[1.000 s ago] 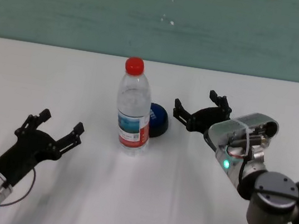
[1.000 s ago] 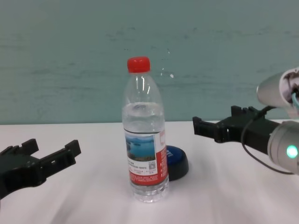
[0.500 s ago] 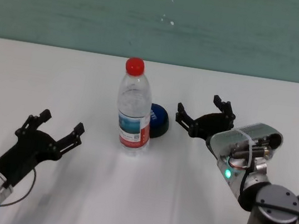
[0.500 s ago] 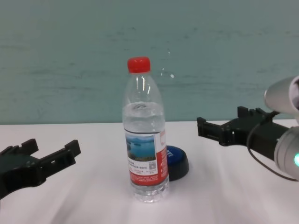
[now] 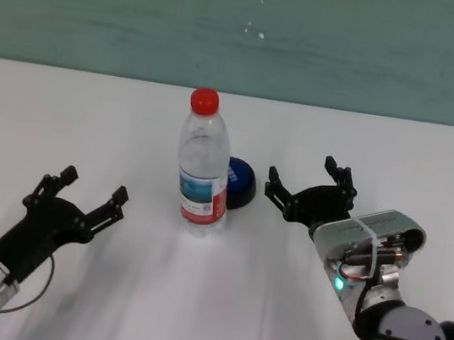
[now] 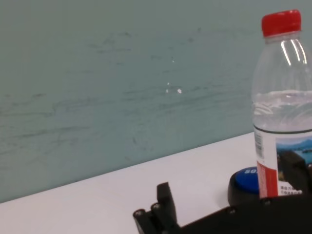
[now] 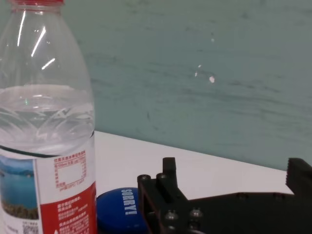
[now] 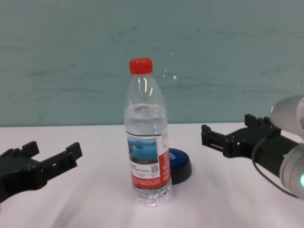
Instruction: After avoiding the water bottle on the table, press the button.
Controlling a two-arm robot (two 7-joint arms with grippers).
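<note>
The water bottle (image 5: pixel 202 166) stands upright at the middle of the white table (image 5: pixel 90 115), with a red cap and a lake label. It also shows in the chest view (image 8: pixel 146 137), the left wrist view (image 6: pixel 283 107) and the right wrist view (image 7: pixel 46 126). The blue button (image 5: pixel 240 182) sits just behind and to the right of it, partly hidden by it (image 8: pixel 180 164) (image 7: pixel 122 209) (image 6: pixel 246 183). My right gripper (image 5: pixel 309 191) is open, right of the button and apart from it (image 8: pixel 232 137). My left gripper (image 5: pixel 82 194) is open and empty at the near left (image 8: pixel 40 159).
A teal wall (image 5: pixel 248 28) rises behind the table's far edge. White tabletop lies bare to the left and right of the bottle and in front of it (image 5: pixel 190 301).
My right gripper has drawn back toward me and slightly to the right, away from the button. The left arm, the bottle and the button have not moved.
</note>
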